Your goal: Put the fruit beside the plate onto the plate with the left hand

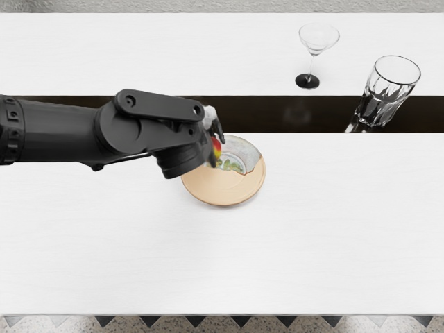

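Most of the small red and yellow fruit [217,147] was hidden behind the black five-finger left hand [199,142], so only a bright sliver was seen and its shape could not be made out. The hand was closed around that fruit, with the pale-tipped fingers [210,119] curled down over it. The fruit was held above the rear left rim of the round tan plate [229,195], and contact with the plate could not be judged. The plate's left rim was covered by the hand and wrist.

The plate lay near the rear edge of the smooth matte white near worktop [312,236], about midway from left to right. A pale patterned patch with green marks was seen in the plate's rear half; whether this was glaze or food could not be told.

A dark gap [291,114] was seen behind the near worktop, and beyond it a second white worktop [173,55]. A clear stemmed cocktail glass with a dark foot [317,52] stood there upright. A clear tumbler [386,90] was seen at that worktop's front edge towards the right, with its base overlapping the gap. No contents could be made out in either glass.
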Motion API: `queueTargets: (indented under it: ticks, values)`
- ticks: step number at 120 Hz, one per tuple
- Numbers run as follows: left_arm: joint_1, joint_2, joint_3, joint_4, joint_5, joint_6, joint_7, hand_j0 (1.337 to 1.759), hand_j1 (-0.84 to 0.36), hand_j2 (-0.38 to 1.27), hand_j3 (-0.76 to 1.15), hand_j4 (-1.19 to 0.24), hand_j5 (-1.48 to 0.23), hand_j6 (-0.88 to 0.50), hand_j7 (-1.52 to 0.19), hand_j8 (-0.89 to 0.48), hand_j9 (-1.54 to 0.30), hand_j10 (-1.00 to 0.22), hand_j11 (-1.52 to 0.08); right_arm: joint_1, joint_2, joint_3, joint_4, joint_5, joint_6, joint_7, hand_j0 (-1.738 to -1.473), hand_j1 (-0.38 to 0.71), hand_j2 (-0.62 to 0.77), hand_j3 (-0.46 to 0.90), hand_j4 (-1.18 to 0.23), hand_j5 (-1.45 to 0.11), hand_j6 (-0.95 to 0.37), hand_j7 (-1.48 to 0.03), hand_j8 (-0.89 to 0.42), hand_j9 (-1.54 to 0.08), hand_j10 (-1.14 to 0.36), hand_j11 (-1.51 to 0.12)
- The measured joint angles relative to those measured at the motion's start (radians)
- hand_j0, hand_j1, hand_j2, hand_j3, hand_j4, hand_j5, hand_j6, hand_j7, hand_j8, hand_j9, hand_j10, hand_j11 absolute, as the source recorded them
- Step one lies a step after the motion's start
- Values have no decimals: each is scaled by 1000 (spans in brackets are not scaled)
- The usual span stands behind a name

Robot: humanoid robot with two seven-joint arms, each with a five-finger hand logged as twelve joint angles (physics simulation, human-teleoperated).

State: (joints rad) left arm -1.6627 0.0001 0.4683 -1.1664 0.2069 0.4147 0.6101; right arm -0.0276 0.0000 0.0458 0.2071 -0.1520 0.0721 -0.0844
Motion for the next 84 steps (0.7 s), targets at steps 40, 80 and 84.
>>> queueTargets:
  ticks: [40,80,84]
  values:
    - [-15,0,-56,-2,69,-36,1,1656,127,146,0,-233,-346,-135,-338,-125,-331,-203,-329,0,0,0,0,0,0,0,-1658,-327,-4,0,-19,-24,-19,-24,-19,-24,-19,-24]
    - [40,162,-247,0,-119,-178,1,1658,293,31,0,-56,-81,-37,-80,-36,-78,-50,-78,0,0,0,0,0,0,0,-1658,-327,-4,0,-19,-24,-19,-24,-19,-24,-19,-24]
    - [66,191,-279,0,-121,-228,1,1658,299,27,0,-50,-72,-34,-70,-32,-69,-45,-69,0,0,0,0,0,0,0,-1658,-327,-4,0,-19,-24,-19,-24,-19,-24,-19,-24]
